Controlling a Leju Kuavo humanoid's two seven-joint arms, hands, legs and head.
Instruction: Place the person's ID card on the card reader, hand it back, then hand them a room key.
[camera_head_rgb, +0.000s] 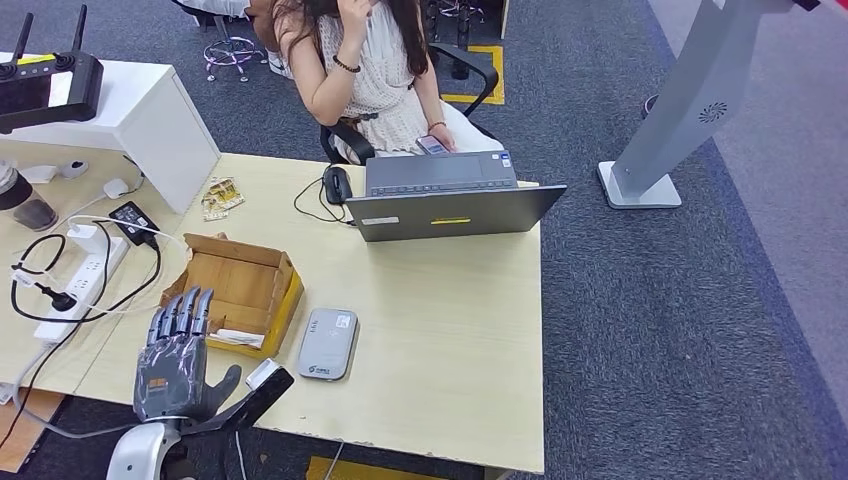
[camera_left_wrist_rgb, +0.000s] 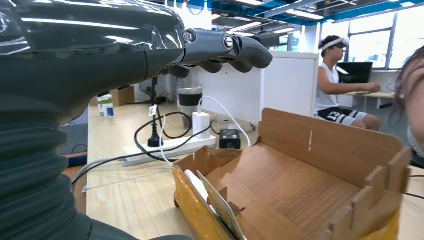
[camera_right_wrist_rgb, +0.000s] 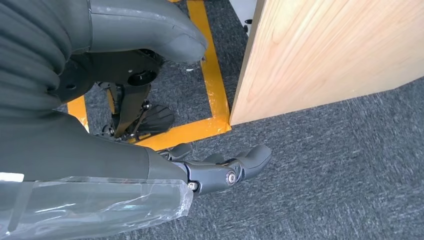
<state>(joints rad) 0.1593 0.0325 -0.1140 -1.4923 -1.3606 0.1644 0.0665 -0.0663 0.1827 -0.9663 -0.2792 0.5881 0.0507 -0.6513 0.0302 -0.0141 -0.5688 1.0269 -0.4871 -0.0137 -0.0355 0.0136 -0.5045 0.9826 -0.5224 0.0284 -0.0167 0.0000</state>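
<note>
Nearest the robot, the left hand (camera_head_rgb: 178, 352) hovers at the front edge of the table (camera_head_rgb: 440, 330), fingers straight and spread, holding nothing. Its fingertips reach toward the cardboard tray (camera_head_rgb: 240, 290) just ahead, which the left wrist view shows as a shallow slotted box with thin cards (camera_left_wrist_rgb: 220, 207) standing on edge in its near corner; these are probably the room keys, though no print can be read. The right hand (camera_right_wrist_rgb: 220, 167) hangs low beside the table over grey carpet, fingers loosely extended and gripping nothing.

Just right of the tray lies the grey card reader (camera_head_rgb: 328, 343), flat, with nothing on it. Farther back stand a black mouse (camera_head_rgb: 337, 184) and an open laptop (camera_head_rgb: 450, 198). Beyond the table's far edge sits a person (camera_head_rgb: 375, 70), one hand holding a small flat object (camera_head_rgb: 432, 145) that may be a phone; I cannot pick out an ID card anywhere.

Such a card should be light, stiff, thin and slick, so it is best pinched by an edge between thumb and finger rather than pressed flat.
</note>
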